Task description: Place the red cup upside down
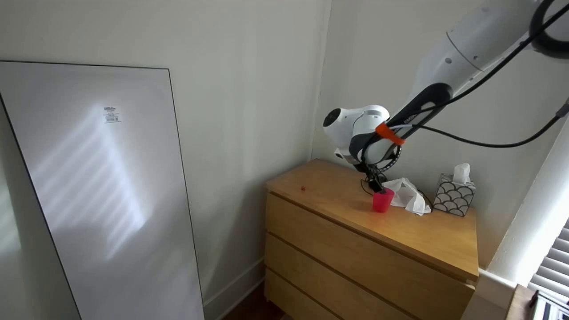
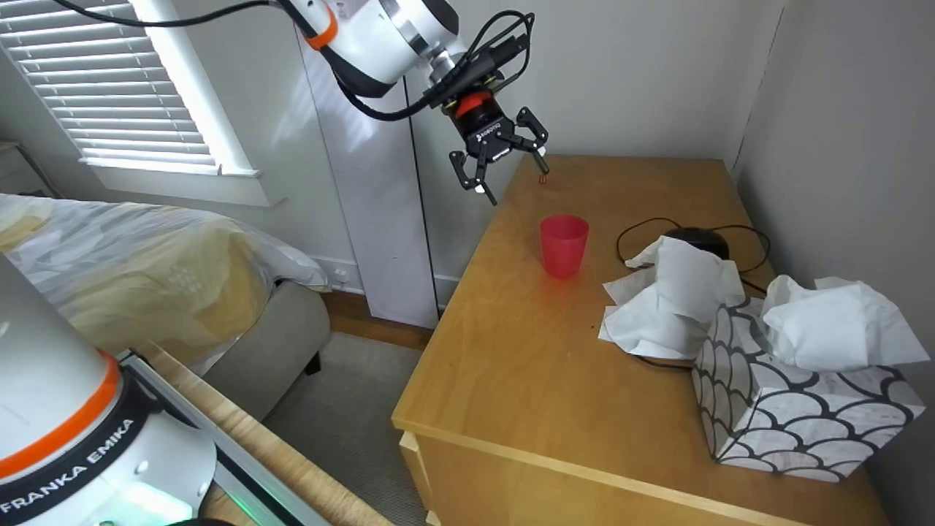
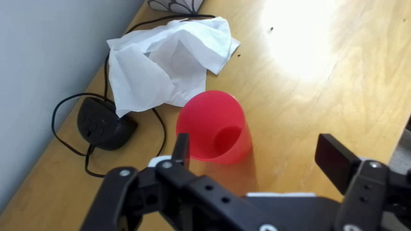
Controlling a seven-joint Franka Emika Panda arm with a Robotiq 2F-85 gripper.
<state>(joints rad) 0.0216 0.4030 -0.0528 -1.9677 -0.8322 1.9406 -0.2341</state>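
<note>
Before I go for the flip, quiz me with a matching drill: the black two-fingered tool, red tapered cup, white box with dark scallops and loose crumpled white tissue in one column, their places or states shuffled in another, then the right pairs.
Things
1. black two-fingered tool
2. red tapered cup
3. white box with dark scallops
4. loose crumpled white tissue

Places or states
A. has a pop-up white sheet sticking out of its top
B. open, gripping nothing
C. lies between the cup and the box
D. stands upright, mouth up

Pairs: 1-B, 2-D, 3-A, 4-C
</note>
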